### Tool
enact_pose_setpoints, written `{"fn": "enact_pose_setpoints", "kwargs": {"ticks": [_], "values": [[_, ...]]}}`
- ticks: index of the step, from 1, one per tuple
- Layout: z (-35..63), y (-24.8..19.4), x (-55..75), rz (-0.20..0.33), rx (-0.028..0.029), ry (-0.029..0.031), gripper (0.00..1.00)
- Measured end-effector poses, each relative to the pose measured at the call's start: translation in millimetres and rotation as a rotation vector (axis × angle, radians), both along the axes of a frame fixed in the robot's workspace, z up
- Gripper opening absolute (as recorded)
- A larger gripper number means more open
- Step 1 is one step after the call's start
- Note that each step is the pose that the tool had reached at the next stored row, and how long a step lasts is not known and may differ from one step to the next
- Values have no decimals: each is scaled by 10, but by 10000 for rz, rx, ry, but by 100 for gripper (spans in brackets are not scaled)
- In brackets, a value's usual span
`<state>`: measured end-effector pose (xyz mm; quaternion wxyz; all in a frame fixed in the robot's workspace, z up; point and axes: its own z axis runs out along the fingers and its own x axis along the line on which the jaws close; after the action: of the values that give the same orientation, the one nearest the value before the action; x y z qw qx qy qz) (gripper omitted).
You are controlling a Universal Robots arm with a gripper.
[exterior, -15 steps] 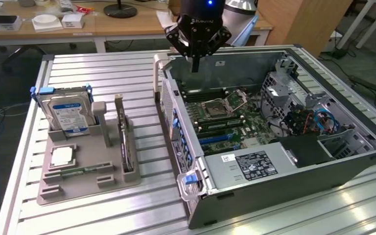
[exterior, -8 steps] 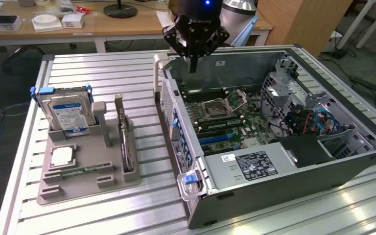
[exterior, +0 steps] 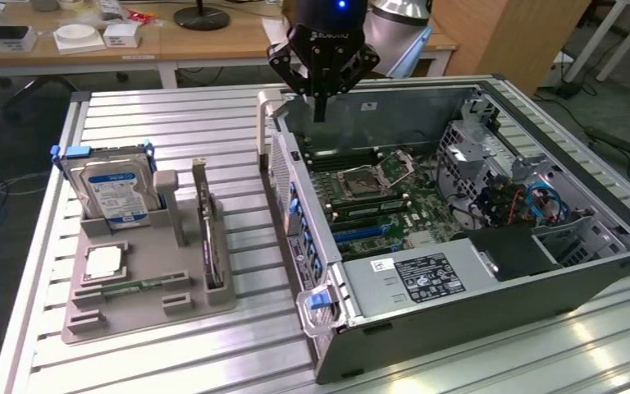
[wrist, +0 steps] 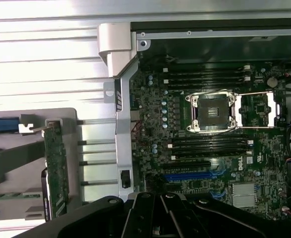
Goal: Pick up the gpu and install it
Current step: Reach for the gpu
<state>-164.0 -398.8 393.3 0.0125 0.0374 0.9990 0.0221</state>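
Note:
The gpu (exterior: 207,234) is a thin dark card standing on edge in the grey holder tray (exterior: 145,316) at the exterior view's left. In the wrist view the gpu (wrist: 56,168) shows a green board edge beside the case wall. My gripper (exterior: 318,113) hangs over the far left corner of the open computer case (exterior: 490,287), well away from the card. Its fingers are shut together and hold nothing. In the wrist view the gripper (wrist: 160,201) sits above the motherboard (wrist: 210,124) near the blue slot (wrist: 195,176).
A silver hard drive (exterior: 115,193) with a blue-white label stands in the tray, with a processor chip (exterior: 104,261) and a green memory strip (exterior: 129,289) lying in front. The case sits on a slatted aluminium table (exterior: 162,123). A wooden desk (exterior: 129,41) stands behind.

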Motion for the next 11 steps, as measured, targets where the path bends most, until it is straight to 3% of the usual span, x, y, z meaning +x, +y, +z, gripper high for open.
{"fn": "enact_pose_setpoints", "kwargs": {"ticks": [11], "values": [[0,0,-83,0,0,0,10]]}}
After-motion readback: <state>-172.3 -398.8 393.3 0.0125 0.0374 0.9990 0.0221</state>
